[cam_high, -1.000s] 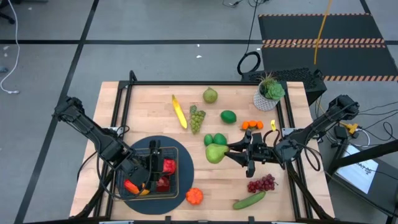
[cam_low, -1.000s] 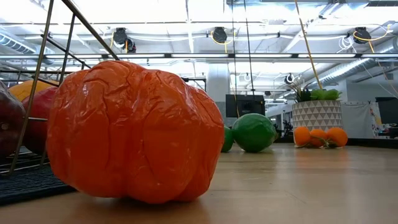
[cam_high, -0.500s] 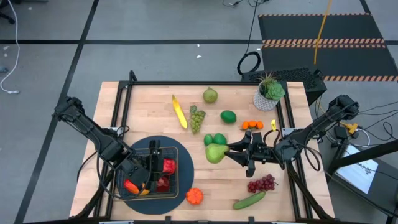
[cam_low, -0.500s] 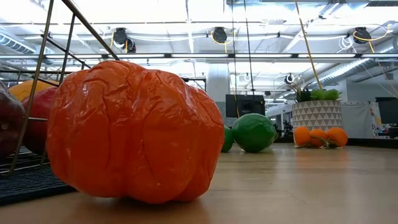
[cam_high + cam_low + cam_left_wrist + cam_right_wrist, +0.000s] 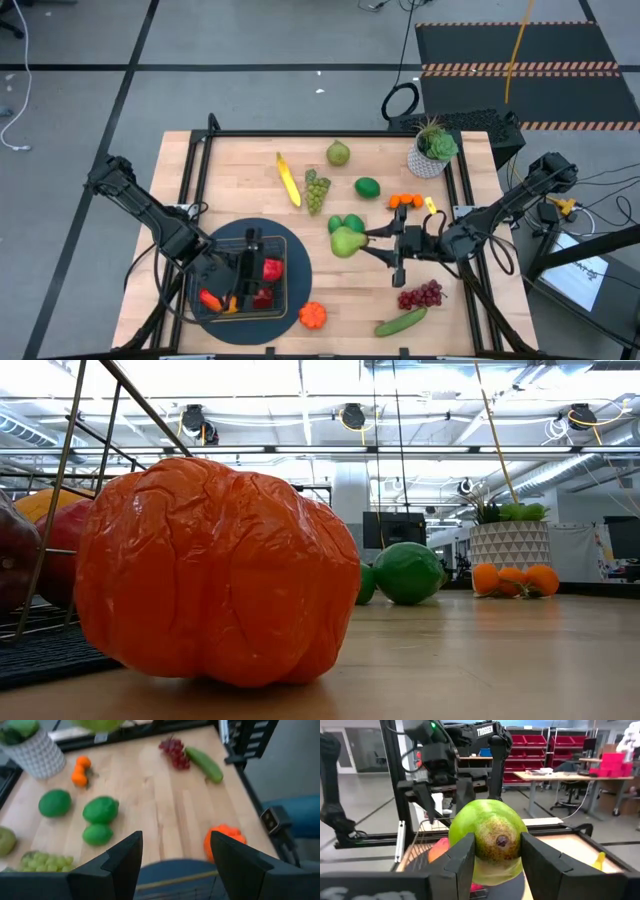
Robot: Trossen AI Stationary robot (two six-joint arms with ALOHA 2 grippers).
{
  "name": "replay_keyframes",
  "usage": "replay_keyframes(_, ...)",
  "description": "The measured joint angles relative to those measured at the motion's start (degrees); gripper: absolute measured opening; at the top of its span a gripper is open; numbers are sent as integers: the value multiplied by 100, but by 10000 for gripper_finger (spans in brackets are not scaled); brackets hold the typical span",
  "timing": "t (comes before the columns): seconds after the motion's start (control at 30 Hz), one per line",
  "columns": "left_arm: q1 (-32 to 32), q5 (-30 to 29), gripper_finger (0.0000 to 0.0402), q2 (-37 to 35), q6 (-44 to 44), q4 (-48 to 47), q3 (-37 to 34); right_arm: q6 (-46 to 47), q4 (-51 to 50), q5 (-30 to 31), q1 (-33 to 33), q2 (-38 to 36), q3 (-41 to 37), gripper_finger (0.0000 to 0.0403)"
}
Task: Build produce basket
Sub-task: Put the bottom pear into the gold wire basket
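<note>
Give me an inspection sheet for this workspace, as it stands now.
Surface: wooden table, a round dark mat under the basket.
Job's things: basket holds red and orange pieces; banana, grapes, limes, oranges, cucumber lie outside it.
Clutter: potted plant.
Grippers: left gripper open over the basket; right gripper shut on the pear.
Cables: a coil on the floor.
Surroundings: shelving, desks.
</note>
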Motion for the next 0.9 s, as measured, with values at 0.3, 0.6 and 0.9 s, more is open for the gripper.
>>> replay_keyframes(0.3,214,-13,232,0,236,771,0,-595,-20,-38,-190,559,0,139)
replay_keyframes(0.6,397,-26,232,412,640,1177,-4,-717,63,-662,-726,1140,0,139)
replay_keyframes(0.9,675,-944,252,1062,1471,2058,-4,-1024,345,-1244,-1018,1669,0,139)
